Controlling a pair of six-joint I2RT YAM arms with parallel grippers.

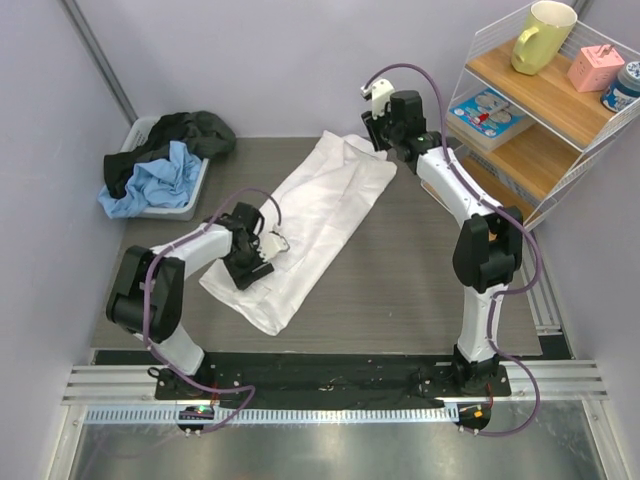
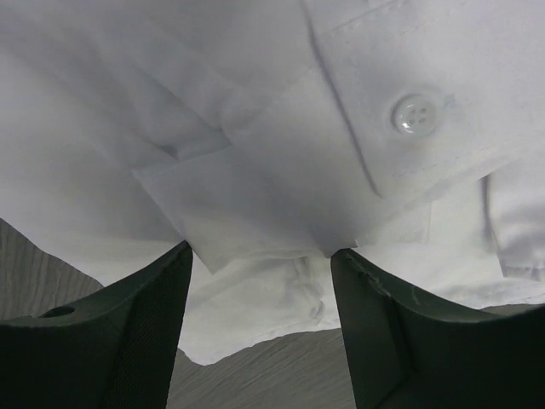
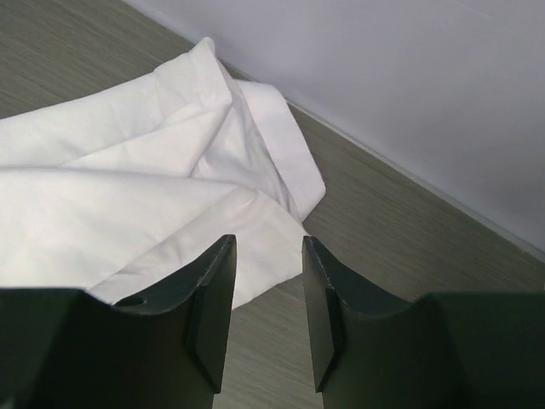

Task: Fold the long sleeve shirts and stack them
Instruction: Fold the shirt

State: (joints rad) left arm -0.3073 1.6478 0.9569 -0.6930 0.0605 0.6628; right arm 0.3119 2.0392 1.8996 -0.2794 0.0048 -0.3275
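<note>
Item: plain white collared long-sleeve shirt (image 1: pixel 325 205), narrowed to a strip, lies diag. on your grey table (image 1: pixel 420 280); L gripper (image 2: pixel 260 251) jaws apart astride buttoned cuff, R gripper (image 3: pixel 268 243) jaws apart, empty, at far corner, prob. poised for next fold.

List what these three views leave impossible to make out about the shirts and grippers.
- Top view: whether the left gripper touches the white shirt; its wrist hides the fingertips.
- Left wrist view: the shirt's full sleeves and outline, cut off by the top and side edges.
- Top view: how many garments fill the basket; dark cloth overlaps blue cloth.
</note>
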